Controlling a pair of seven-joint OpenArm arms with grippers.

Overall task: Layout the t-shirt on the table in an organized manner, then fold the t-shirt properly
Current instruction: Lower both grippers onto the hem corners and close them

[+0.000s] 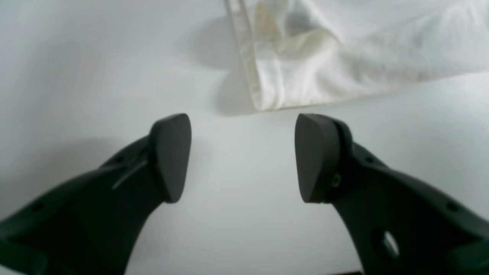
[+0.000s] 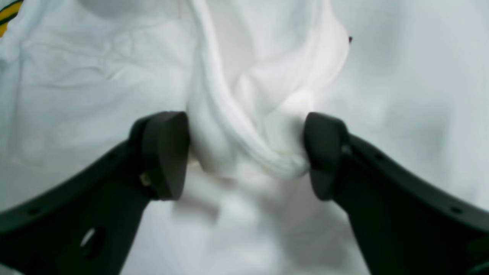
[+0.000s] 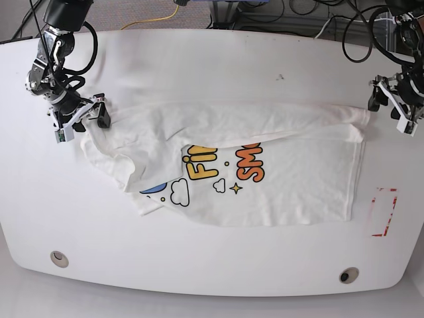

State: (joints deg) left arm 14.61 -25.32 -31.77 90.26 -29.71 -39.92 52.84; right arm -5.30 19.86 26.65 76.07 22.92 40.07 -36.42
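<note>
T-shirt [image 3: 265, 192] lies print-up mid-desk [image 3: 199, 66], top edge folded over, one end bunched. Right hand [image 2: 244, 152]: fingers spread wide, straddling a bunched fold, not clamped. Left hand [image 1: 242, 156]: released, empty, over bare desk just beside the shirt's corner.

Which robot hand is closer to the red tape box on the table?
Left. The left gripper hovers at the shirt's far corner, on the same side of the table as the red tape rectangle. The right gripper is across the table, at the t-shirt's other end.
</note>
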